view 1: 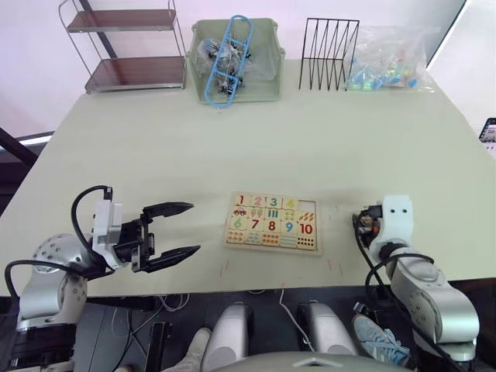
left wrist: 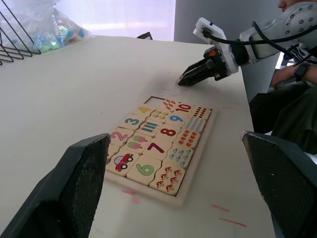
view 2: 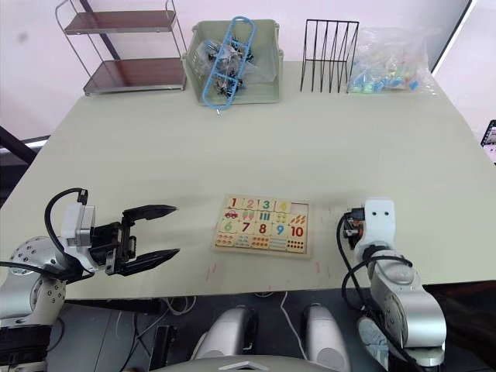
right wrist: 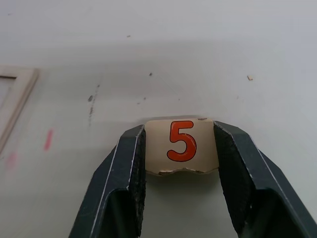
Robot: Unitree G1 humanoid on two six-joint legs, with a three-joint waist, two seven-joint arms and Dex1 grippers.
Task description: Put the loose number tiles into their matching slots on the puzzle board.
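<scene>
The puzzle board (view 1: 271,248) lies near the table's front edge, midway between my arms. Digits 1 to 4 sit in its top row, and the slot (view 1: 307,207) at the right end of that row is an open recess. To the right of the board, my right gripper (view 1: 360,225) points down at the table. Its fingers (right wrist: 126,168) are shut on a loose number tile (right wrist: 182,141) with a red 5, which rests on the tabletop. My left gripper (view 1: 194,227) hovers left of the board, wide open with nothing in it.
Along the far edge stand a two-tier wire shelf (view 1: 124,46), a green bin (view 1: 267,58) with a blue plastic piece, a black wire rack (view 1: 329,53) and a bag of coloured pieces (view 1: 391,60). A person's arm (left wrist: 292,74) shows beyond the right side.
</scene>
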